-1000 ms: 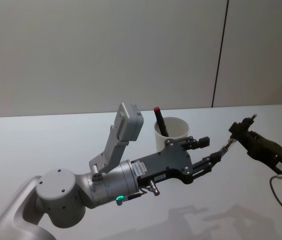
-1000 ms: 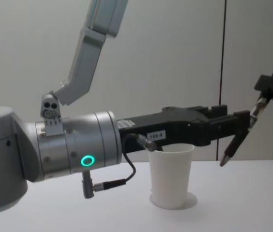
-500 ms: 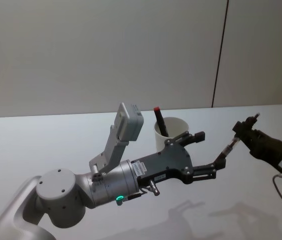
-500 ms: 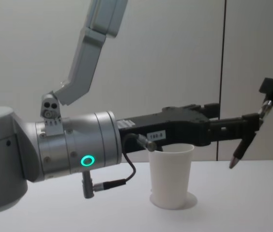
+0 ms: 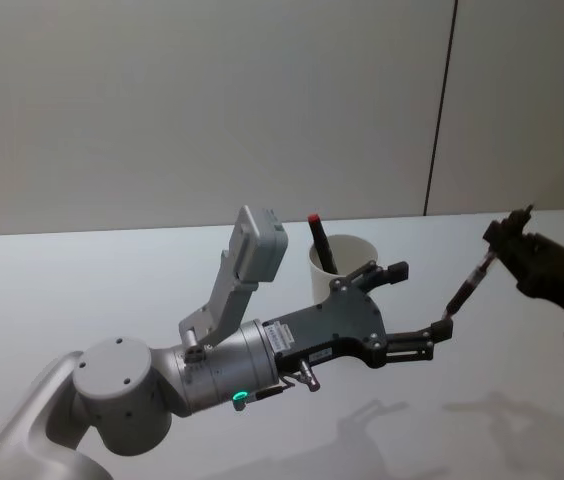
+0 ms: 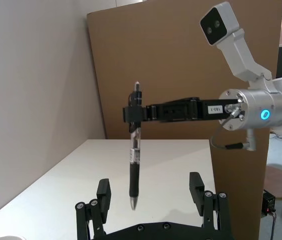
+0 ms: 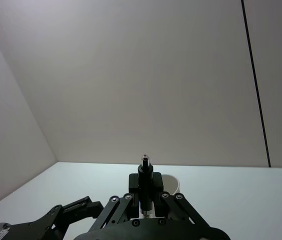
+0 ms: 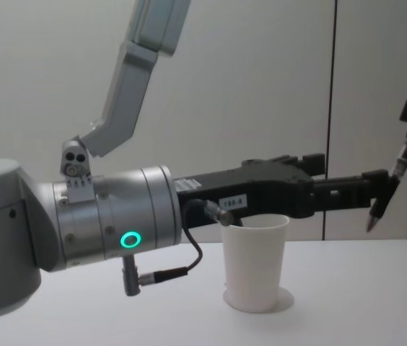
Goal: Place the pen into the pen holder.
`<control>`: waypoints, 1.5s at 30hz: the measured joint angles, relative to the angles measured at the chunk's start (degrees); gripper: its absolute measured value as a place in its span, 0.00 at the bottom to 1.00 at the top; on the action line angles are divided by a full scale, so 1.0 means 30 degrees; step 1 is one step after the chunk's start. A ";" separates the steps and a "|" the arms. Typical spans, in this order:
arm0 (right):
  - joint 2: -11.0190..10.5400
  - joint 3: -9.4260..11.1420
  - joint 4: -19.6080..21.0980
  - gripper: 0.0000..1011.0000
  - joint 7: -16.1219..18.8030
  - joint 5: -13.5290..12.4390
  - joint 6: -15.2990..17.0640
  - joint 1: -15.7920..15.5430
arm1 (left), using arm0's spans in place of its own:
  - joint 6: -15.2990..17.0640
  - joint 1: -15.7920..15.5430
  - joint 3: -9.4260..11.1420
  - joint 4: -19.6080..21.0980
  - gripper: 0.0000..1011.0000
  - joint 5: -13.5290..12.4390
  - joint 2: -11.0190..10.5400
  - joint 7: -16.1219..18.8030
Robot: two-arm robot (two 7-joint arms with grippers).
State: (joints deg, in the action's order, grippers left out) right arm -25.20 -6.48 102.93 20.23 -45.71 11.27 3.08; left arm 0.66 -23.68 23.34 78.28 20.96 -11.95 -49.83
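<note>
The pen (image 5: 465, 290) is black with a grey tip. It hangs tip-down in the air, with my right gripper (image 5: 499, 240) shut on its upper end at the right of the table. My left gripper (image 5: 420, 303) reaches forward with its fingers spread open; the pen's tip is just beyond its lower fingertip. In the left wrist view the pen (image 6: 134, 165) hangs in front of the open fingers (image 6: 103, 192). The pen holder (image 5: 342, 262), a white paper cup, stands on the table behind the left gripper. From the chest it shows as the cup (image 8: 255, 259) under the left gripper, with the pen (image 8: 395, 173) far to its right.
A black pen with a red end (image 5: 319, 243) stands inside the cup. The white table (image 5: 112, 290) stretches to a grey wall behind. A brown board (image 6: 181, 60) stands in the room beyond the right arm.
My left gripper's fingers have spread wider. My right gripper has carried the pen to the right and slightly up, away from the left gripper.
</note>
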 joint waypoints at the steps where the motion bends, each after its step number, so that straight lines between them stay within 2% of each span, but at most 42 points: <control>1: -0.0074 0.0015 -0.0195 0.15 0.0336 0.0256 -0.0122 0.0210 | 0.0001 0.0000 0.0000 0.0000 0.99 0.0001 0.0002 0.0000; 4: -0.0184 0.0031 -0.0525 0.15 0.0830 0.0627 -0.0293 0.0604 | 0.0001 0.0001 0.0000 0.0000 0.99 0.0001 0.0001 0.0000; 13: -0.0350 -0.0080 -0.2361 0.15 0.3316 0.2312 -0.0967 0.2470 | 0.0001 0.0001 0.0000 0.0000 0.99 0.0000 0.0001 0.0000; 22: -0.0098 -0.0437 -0.5159 0.15 0.6390 0.4005 -0.1733 0.5128 | 0.0001 0.0001 -0.0001 0.0000 0.99 0.0000 0.0001 0.0000; 23: -0.0098 -0.0437 -0.5159 0.15 0.6390 0.4005 -0.1733 0.5128 | 0.0001 0.0000 0.0000 0.0000 0.99 0.0000 0.0001 -0.0001; 35: 0.0779 -0.1083 -1.0004 0.15 1.0278 0.5361 -0.2815 0.8985 | 0.0000 0.0000 -0.0002 0.0000 0.99 0.0000 0.0000 -0.0001; 45: 0.1587 -0.1645 -1.3943 0.15 1.2940 0.5745 -0.3474 1.1700 | 0.0000 0.0001 -0.0001 0.0000 0.99 0.0001 0.0000 -0.0001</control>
State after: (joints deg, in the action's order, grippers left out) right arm -20.44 -11.42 61.10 59.05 -28.48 0.85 38.18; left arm 0.66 -23.68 23.34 78.28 20.96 -11.95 -49.83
